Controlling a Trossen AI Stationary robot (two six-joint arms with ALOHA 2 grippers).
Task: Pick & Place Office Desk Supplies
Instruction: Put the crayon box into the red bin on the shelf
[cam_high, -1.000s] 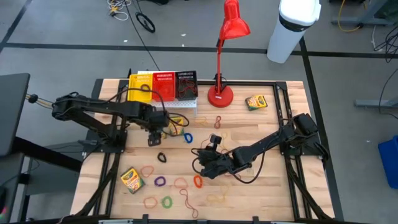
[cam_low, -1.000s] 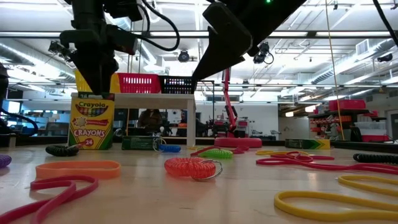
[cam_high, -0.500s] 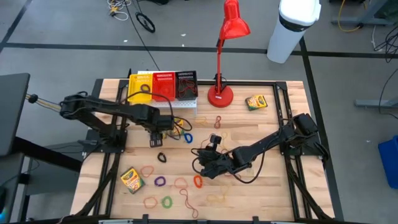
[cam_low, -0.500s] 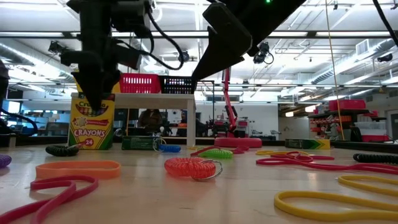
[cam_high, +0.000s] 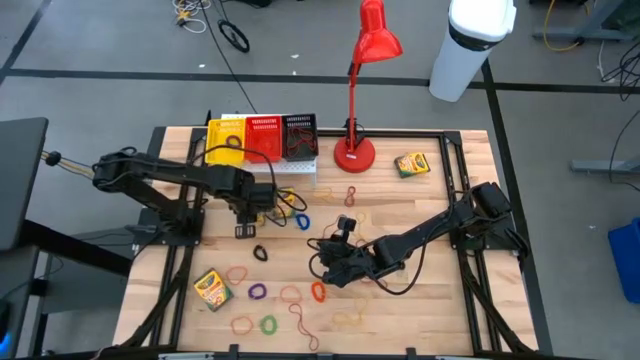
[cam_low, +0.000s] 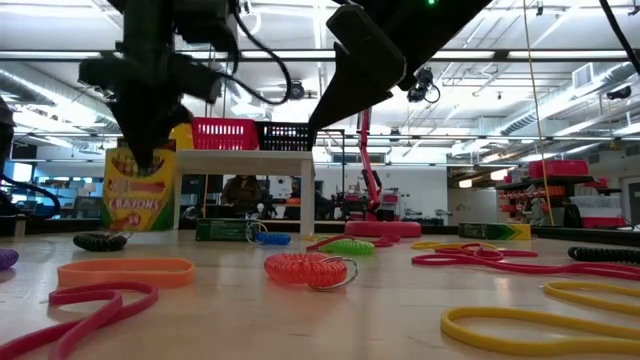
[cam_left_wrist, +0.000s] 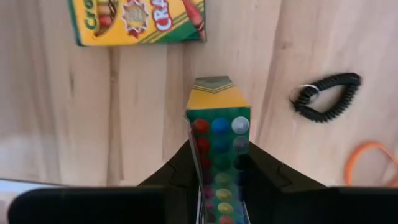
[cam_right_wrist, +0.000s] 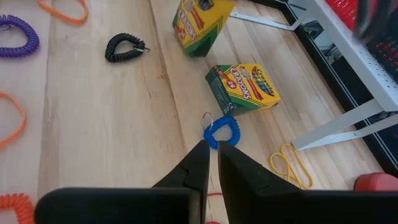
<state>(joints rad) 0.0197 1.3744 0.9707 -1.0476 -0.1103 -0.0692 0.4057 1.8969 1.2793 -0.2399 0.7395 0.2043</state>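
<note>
Left gripper (cam_left_wrist: 219, 163) clamped on 1 crayon box (cam_left_wrist: 219, 134), lifted off table (cam_high: 430, 300) at 9 o'clock of centre, right gripper (cam_right_wrist: 210, 163) narrow, empty, short of blue coil (cam_right_wrist: 221, 132).

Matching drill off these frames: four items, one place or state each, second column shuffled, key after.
A. tall red desk lamp
B. blue coiled loop
C. black coiled loop
D. green-and-yellow crayon box with dotted end panel

1. clamped between the fingers of the left gripper
2. just ahead of the right gripper
3. standing at the table's far edge
4. lying alone on bare wood

Pairs: A-3, B-2, C-4, D-1
</note>
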